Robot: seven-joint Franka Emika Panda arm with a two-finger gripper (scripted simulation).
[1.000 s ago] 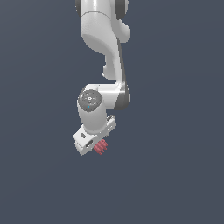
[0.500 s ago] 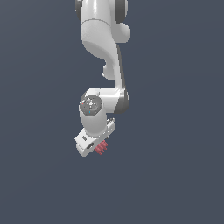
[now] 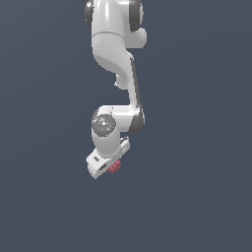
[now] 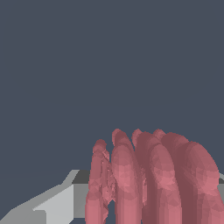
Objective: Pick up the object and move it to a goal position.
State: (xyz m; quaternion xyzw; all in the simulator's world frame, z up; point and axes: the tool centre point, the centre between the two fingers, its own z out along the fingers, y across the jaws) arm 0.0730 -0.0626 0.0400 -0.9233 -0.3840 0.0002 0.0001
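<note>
**Ribbed lump stays put as the arm's tip comes down**

Exterior view: The white arm (image 3: 114, 74) hangs down over a plain dark table (image 3: 197, 197), its tool (image 3: 111, 166) tilted toward the exterior view's left. The object (image 3: 114, 169), a small red-pink ribbed lump, peeks out just beside the tool's lower edge. Over the last second the wrist has turned slightly and the lump has slipped further under the tool body, so less of it shows than before. It has not travelled with the tool, which suggests the carry toward the goal is not yet under way. No goal marker is visible, and the lump still seems to rest on the table.

Wrist view: The object (image 4: 153, 179) fills the near foreground, its parallel ridges upright, cut off by the frame edge. A grey finger (image 4: 52, 203) lies just beside it; the opposite one is all but hidden behind the lump. The tool appears not yet clamped on the object, though the contact itself cannot be seen.
</note>
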